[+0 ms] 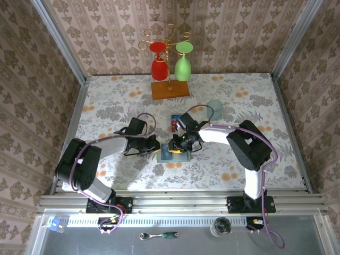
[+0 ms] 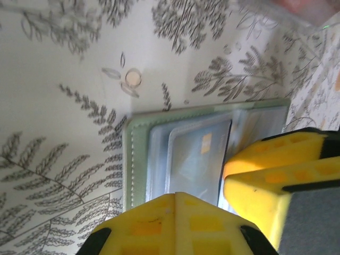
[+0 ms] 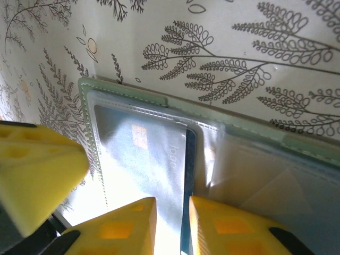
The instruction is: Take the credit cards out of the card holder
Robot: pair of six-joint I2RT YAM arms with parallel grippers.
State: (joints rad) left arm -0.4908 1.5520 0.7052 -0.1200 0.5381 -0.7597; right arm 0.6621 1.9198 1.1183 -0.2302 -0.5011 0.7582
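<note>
Floral-patterned table (image 1: pixel 106 101) carries the open sage-green folding card holder (image 3: pixel 85 90) by its near edge, midway. A pocketed grey-blue plastic credit card (image 3: pixel 143 154) points lengthwise at the right gripper (image 3: pixel 172 212), whose jaws stand slightly parted over the card's end. The left gripper (image 2: pixel 175 199), clenched on nothing, sits at the holder's edge.

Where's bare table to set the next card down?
Bare cloth lies between the teal cup and the right wall, and between the clear container and the left wall. Crowded at centre: left claw and right claw meet over the card holder, a red and blue plastic box just beyond.
</note>
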